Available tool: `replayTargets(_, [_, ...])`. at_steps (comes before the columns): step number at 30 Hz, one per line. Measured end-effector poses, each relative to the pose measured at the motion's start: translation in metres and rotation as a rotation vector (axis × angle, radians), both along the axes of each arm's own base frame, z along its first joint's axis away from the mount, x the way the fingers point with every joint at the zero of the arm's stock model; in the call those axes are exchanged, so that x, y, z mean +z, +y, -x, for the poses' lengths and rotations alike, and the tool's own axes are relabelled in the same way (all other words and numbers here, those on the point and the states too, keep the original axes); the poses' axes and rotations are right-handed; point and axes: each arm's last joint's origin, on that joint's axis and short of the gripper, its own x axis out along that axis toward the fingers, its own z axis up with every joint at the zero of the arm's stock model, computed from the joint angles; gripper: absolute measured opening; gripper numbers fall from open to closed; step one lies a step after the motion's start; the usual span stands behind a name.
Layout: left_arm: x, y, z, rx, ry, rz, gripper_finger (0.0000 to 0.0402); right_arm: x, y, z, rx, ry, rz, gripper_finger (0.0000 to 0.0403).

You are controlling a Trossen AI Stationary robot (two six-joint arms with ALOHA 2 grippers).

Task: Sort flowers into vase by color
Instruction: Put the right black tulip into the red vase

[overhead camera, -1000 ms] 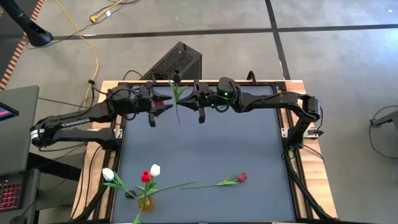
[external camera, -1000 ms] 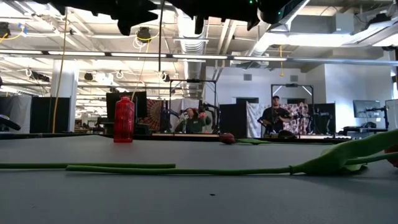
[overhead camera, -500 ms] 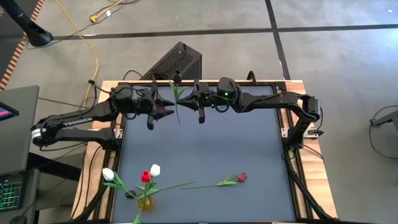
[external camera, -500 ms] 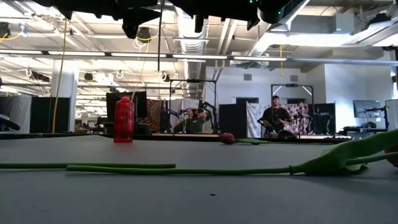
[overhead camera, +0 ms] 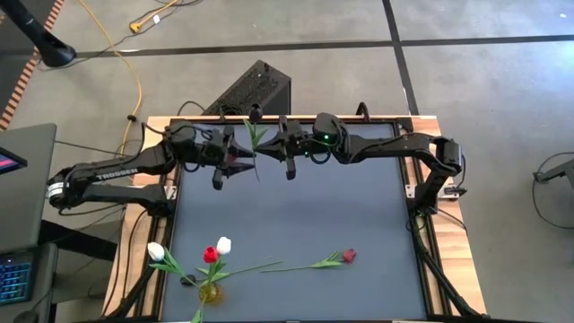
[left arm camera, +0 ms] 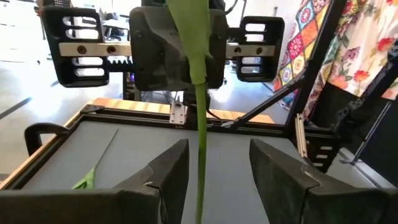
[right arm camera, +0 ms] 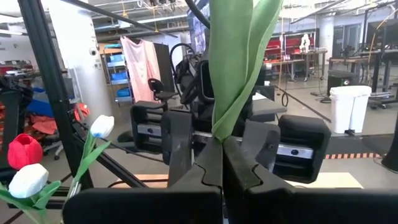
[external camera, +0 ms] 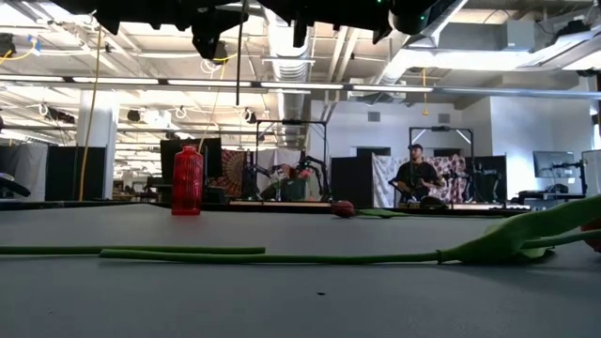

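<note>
The right hand (overhead camera: 288, 154) is clamped on a flower (overhead camera: 256, 144) held up over the far side of the desk (overhead camera: 296, 215). The left hand (overhead camera: 224, 160) waits beside it, fingers apart. The stem looks thin, light and bendy, so grab it low and gently.

Matt dark table (overhead camera: 296, 215) top, wooden edging, metal frame.

We see a grey concrete floor (overhead camera: 484, 90) crossed by dark seams, with a yellow cable (overhead camera: 134, 85) trailing over it. Beyond the dark surface (external camera: 300, 300), fluorescent ceiling lights (external camera: 310, 86) hang among exposed ducts (external camera: 282, 42).
</note>
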Motion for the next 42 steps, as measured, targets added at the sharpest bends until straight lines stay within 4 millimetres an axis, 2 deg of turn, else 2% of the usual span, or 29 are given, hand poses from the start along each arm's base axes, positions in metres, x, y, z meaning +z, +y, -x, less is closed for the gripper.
replayTargets(10, [0.0023,0.0011,-0.0001,0.036,-0.022,-0.001,0.0146,0.0001,0.0002,0.0001,0.000,0.000,0.001,0.0021])
replayTargets(26, [0.0044,0.0021,-0.0004,0.076,-0.041,0.030,0.0005,0.0027,0.0049,-0.0004,0.004,-0.031,0.031,0.0021])
replayTargets(42, [0.0057,0.0022,-0.0004,0.078,-0.054,0.028,0.0000,0.0030,0.0049,-0.0003,0.004,-0.033,0.031,0.0066])
